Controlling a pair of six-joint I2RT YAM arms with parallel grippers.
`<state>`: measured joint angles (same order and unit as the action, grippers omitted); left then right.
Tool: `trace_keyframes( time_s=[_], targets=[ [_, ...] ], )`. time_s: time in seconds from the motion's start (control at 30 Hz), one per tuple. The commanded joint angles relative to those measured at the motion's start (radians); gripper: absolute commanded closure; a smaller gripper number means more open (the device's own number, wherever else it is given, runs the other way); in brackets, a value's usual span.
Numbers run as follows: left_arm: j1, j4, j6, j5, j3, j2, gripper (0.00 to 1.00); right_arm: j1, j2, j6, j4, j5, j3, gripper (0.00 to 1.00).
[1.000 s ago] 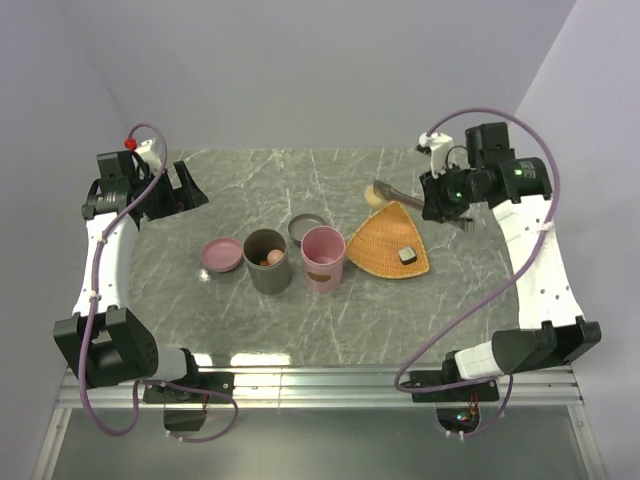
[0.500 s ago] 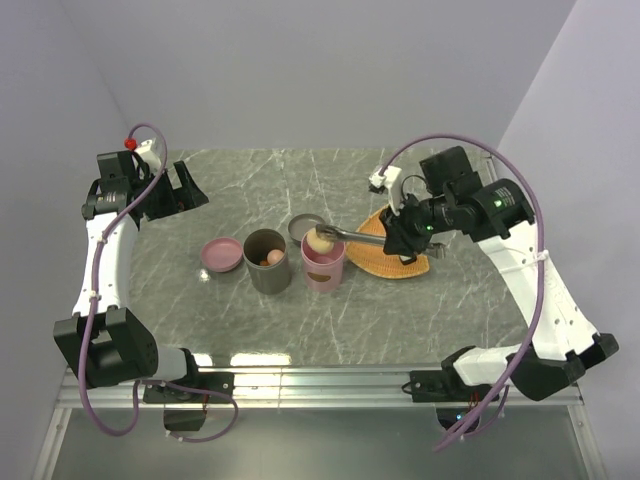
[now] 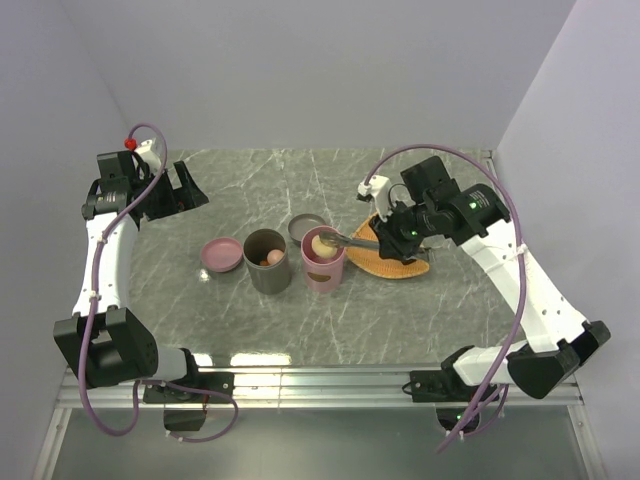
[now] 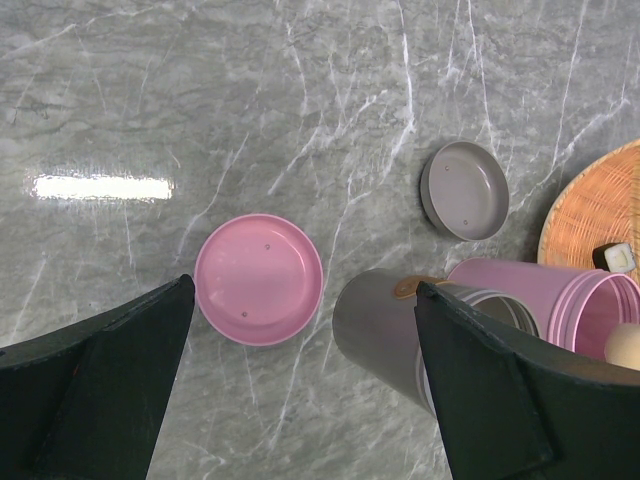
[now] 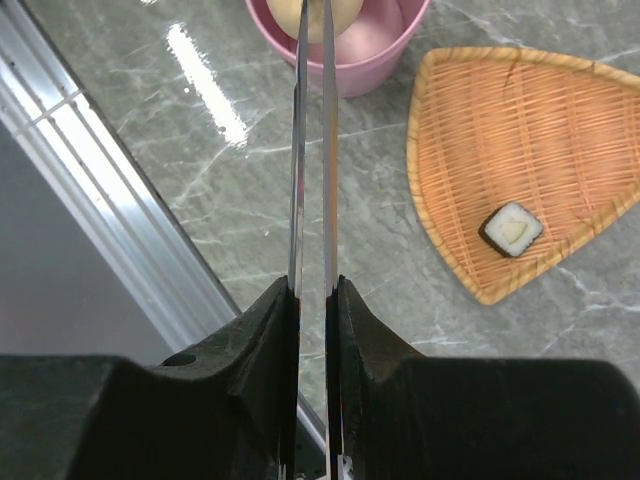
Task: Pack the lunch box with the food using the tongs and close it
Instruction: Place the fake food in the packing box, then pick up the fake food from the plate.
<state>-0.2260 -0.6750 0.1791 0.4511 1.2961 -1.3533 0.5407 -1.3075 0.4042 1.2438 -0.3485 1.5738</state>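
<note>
My right jaws are clenched on the handle end of the tongs point(image 5: 311, 170), whose two arms run straight out from between them toward the top of the right wrist frame. At their tips the tongs pinch the beige ball point(image 5: 345, 12), right at the mouth of the pink cup point(image 5: 360, 75). The dark block point(image 5: 511, 229) lies on the woven tray point(image 5: 540, 120), right of the tongs and apart from them. My left jaws are spread wide, gripping nothing, above the pink lid point(image 4: 258, 278) on the worktop point(image 4: 300, 90).
</note>
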Motion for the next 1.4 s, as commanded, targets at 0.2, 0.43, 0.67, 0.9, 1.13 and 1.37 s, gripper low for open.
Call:
trace_keyframes(
  time_s=[0.2,0.43,0.67,0.9,1.13,1.37],
  targets=[
    [-0.004,0.009,0.000,0.012,0.035,0.002,0.01,0.005,-0.024,-0.016,-0.072,0.040,0.009,0.71],
    [-0.006,0.009,0.000,0.012,0.039,-0.003,0.01,0.008,-0.035,-0.024,-0.067,0.040,-0.001,0.60],
    [-0.004,0.008,-0.001,0.014,0.042,-0.006,0.01,0.018,-0.036,-0.033,-0.066,0.042,0.009,0.55],
    [-0.004,0.006,-0.003,0.014,0.043,-0.003,0.00,0.001,-0.010,-0.047,-0.081,0.083,-0.004,0.56],
    [-0.004,0.008,0.000,0.029,0.052,-0.003,0.01,-0.172,0.027,-0.085,-0.083,0.095,-0.035,0.57],
    [-0.004,0.011,-0.007,0.031,0.048,-0.006,0.01,-0.361,0.060,-0.051,-0.061,0.212,-0.162,0.57]
  ],
)
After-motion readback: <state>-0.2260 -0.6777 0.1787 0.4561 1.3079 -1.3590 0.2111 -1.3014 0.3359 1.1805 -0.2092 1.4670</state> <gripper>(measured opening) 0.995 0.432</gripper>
